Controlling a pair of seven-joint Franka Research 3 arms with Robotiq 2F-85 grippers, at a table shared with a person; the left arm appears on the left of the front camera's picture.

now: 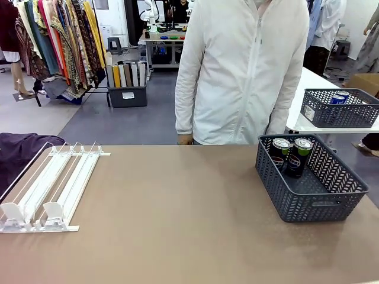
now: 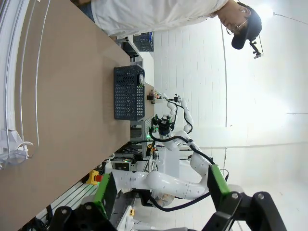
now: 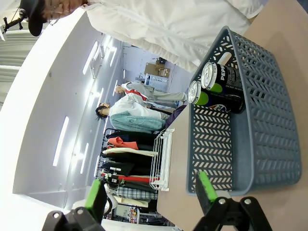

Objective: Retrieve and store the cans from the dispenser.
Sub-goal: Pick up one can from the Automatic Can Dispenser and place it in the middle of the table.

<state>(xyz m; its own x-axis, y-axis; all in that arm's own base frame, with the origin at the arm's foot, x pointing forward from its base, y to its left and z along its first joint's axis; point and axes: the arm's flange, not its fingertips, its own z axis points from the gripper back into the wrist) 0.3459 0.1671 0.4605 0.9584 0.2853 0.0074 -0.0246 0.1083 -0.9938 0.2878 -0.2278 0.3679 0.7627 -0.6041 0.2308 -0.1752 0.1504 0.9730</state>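
The white wire-railed dispenser [image 1: 53, 186] lies at the table's left, curved stops toward me, and I see no cans in its lanes. Two black cans with green tops [image 1: 279, 152] [image 1: 300, 155] stand in the far corner of the dark grey basket [image 1: 314, 204] at the right. In the right wrist view the same cans [image 3: 214, 89] sit inside the basket [image 3: 211, 144], with the dispenser [image 3: 161, 159] farther off. My right gripper [image 3: 150, 192] is open and holds nothing, short of the basket. My left gripper [image 2: 161, 190] is open too, away from the dispenser [image 2: 14, 96] and basket [image 2: 129, 93].
A person in a white jacket [image 1: 243, 71] stands at the far side of the brown table [image 1: 177, 207]. Behind, on a white table, a second grey basket [image 1: 340, 109] holds a blue can [image 1: 339, 99]. A dark cloth [image 1: 21, 151] lies beyond the dispenser.
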